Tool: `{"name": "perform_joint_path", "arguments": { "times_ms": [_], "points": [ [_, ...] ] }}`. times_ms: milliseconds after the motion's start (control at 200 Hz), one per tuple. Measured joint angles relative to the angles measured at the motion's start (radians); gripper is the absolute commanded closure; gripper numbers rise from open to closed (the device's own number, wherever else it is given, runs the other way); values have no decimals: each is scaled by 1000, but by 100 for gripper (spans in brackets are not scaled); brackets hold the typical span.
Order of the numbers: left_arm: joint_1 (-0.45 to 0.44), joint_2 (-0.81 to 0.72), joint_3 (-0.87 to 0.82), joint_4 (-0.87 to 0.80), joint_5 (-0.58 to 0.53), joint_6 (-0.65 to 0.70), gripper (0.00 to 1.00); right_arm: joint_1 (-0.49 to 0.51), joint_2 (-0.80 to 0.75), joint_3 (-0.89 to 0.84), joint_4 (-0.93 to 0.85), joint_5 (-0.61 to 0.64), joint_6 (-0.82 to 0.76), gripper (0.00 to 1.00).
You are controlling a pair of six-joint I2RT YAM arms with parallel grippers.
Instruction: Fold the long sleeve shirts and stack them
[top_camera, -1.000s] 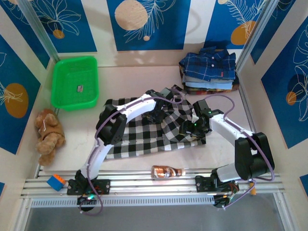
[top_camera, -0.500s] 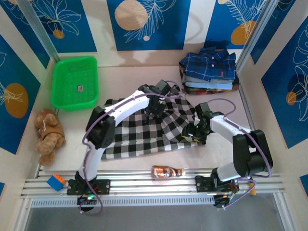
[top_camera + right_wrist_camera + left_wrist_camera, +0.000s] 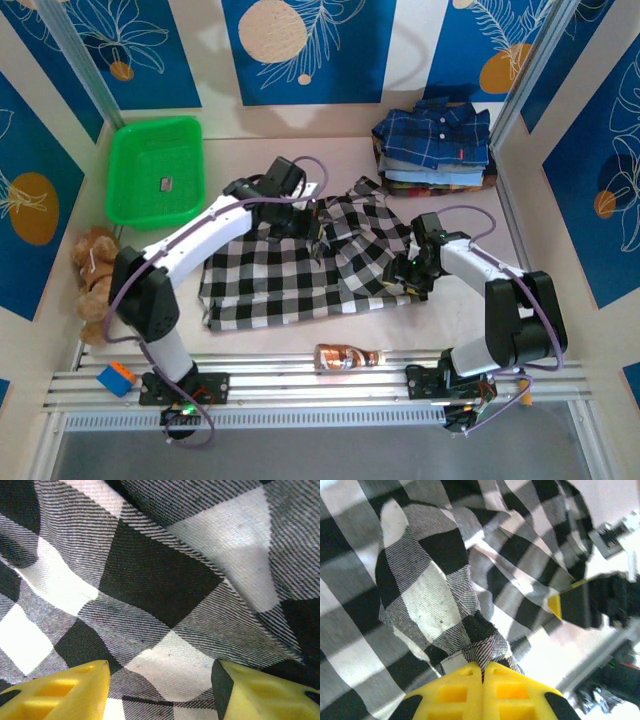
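The left gripper (image 3: 482,667) is pinching a fold of the black-and-white checked shirt (image 3: 430,595), jaws closed; the right gripper (image 3: 160,675) is standing half-open over its fabric.

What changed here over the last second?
The left gripper shut on a pinch of the checked shirt, and its arm lifted, pulling the pinched cloth up. The right gripper stayed open at the shirt's right edge. The folded stack, green basket and plush toy did not move.
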Motion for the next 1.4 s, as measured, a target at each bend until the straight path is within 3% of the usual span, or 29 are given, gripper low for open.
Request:
{"name": "perform_joint_path", "arguments": {
  "times_ms": [180, 390, 650, 800, 1116, 1401],
  "points": [
    [1, -243, -248, 201, 159, -237, 100, -24, -58, 0, -34, 14, -4, 43],
    [1, -501, -504, 325, 236, -468, 100, -71, -179, 7, -92, 54, -11, 42],
    [5, -709, -791, 353, 220, -702, 100, -77, -210, 97, -85, 67, -31, 42],
    [27, -809, -912, 354, 181, -806, 100, -5, -164, 124, -55, 54, -45, 42],
    [189, -940, -954, 277, 163, -823, 99, 172, 45, 267, -2, 68, -83, 43],
    [334, -774, -926, 161, 208, -637, 100, 264, 192, 312, 19, 96, -98, 46]
  ]
}}
